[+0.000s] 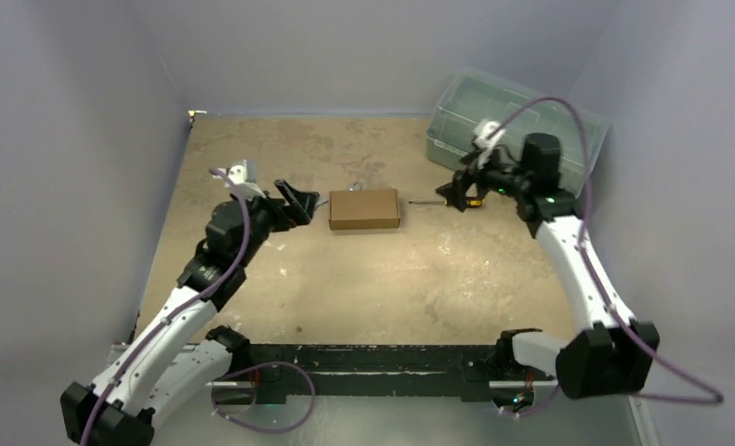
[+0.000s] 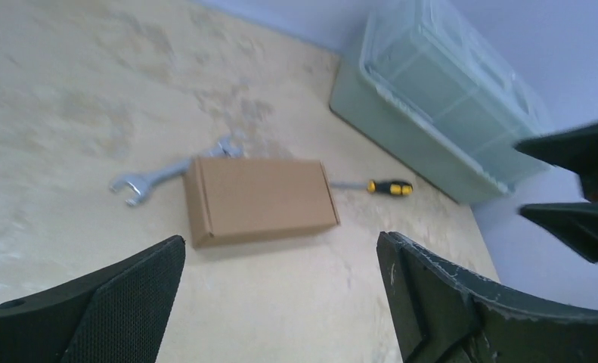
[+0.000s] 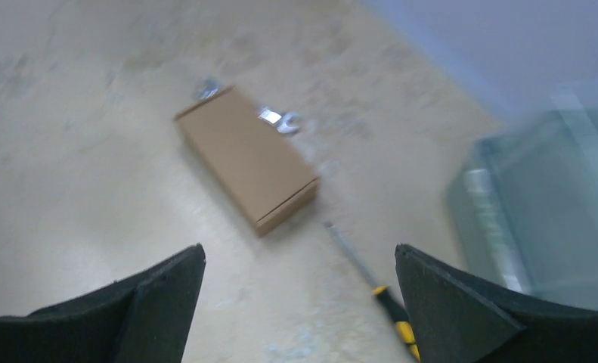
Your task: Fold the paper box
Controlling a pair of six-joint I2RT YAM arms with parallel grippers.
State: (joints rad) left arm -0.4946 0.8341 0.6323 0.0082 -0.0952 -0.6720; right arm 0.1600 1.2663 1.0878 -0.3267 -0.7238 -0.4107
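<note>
I've got the left gripper (image 1: 298,203) and right gripper (image 1: 458,193) both spread wide, holding nothing. The paper box (image 1: 364,209) lies closed between them.

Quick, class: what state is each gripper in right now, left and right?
Left gripper: open, holding nothing.
Right gripper: open, holding nothing.
</note>
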